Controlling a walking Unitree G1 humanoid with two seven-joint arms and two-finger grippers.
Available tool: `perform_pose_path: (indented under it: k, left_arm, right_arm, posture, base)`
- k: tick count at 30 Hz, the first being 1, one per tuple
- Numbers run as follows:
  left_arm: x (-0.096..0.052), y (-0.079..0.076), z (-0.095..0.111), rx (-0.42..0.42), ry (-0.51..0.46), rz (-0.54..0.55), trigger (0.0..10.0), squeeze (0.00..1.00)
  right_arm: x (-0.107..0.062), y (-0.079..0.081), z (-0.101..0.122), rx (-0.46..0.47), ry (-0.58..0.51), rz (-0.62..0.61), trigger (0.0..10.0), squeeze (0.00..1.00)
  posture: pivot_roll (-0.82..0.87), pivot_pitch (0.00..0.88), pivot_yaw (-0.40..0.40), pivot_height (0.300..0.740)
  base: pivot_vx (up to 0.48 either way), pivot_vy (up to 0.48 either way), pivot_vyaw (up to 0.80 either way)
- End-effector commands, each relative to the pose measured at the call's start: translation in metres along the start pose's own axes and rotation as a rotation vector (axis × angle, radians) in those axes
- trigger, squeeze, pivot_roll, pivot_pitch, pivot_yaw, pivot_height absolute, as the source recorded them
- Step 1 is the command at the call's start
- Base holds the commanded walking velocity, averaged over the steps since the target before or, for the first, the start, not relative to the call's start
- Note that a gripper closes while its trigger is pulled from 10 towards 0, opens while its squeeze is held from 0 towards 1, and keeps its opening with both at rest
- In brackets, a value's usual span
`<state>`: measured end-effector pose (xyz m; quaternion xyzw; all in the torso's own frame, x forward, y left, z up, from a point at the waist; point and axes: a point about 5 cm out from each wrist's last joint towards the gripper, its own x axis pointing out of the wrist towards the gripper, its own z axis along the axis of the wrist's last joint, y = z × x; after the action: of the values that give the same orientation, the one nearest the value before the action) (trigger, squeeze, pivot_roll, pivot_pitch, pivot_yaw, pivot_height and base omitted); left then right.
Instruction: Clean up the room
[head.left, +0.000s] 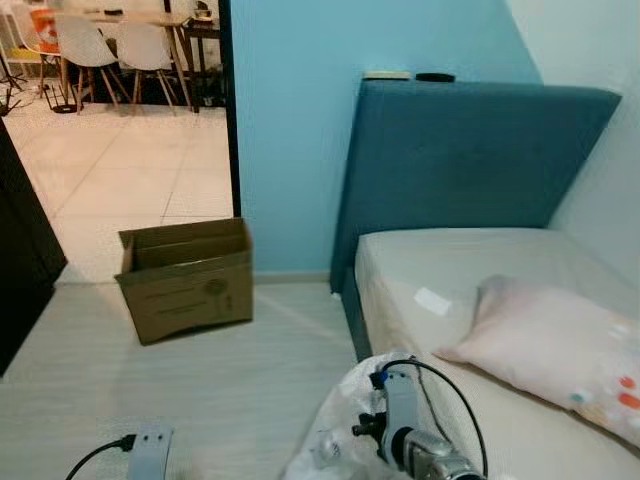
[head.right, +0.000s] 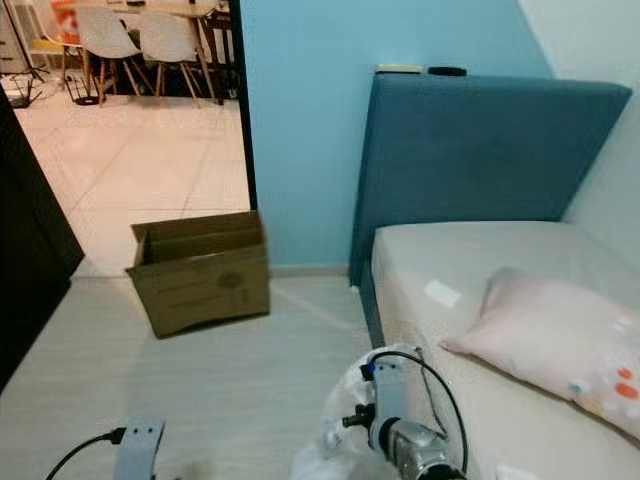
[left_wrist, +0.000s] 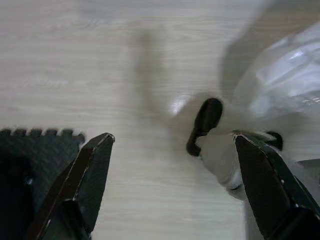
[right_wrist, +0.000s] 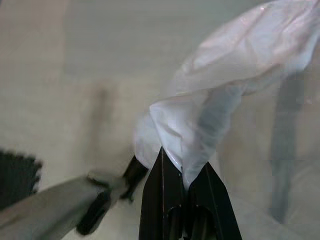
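Head stereo pair downward; wrist cameras close above floor.

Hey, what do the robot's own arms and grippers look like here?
Both arms are silver metal with black cables: one loops over the right arm, another trails from the left arm. The left gripper and right gripper each have two long, tapering black fingers.

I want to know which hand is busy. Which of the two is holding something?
The right hand: its fingers are shut on a bunch of the clear plastic bag. The left hand hangs open above the floor, gripping nothing.
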<state>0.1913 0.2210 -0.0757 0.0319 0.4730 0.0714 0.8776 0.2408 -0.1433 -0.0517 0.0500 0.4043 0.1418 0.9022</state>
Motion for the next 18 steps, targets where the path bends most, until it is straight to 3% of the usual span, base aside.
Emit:
perform_pose_path:
  k: [1, 15, 18]
  left_arm:
    - [0.0, -0.003, -0.001, -0.009, 0.009, -0.011, 10.0, 0.0]
    - [0.0, -0.004, -0.002, -0.017, 0.017, -0.028, 10.0, 0.0]
    - [0.0, -0.004, -0.002, -0.009, 0.021, -0.032, 10.0, 0.0]
  right_arm:
    - [-0.001, -0.003, -0.003, 0.003, 0.014, -0.015, 10.0, 0.0]
    - [0.0, -0.001, 0.005, 0.015, -0.042, -0.005, 10.0, 0.0]
    - [0.002, 0.0, 0.018, 0.015, -0.092, -0.002, 10.0, 0.0]
  posture:
    - [-0.01, 0.0, -0.092, 0.74]
    - [-0.01, 0.0, -0.093, 0.74]
    - [-0.01, 0.0, -0.091, 0.74]
  base:
    - [0.0, 0.0, 0.76]
    - [0.0, 0.0, 0.75]
    - [0.296, 0.0, 0.0]
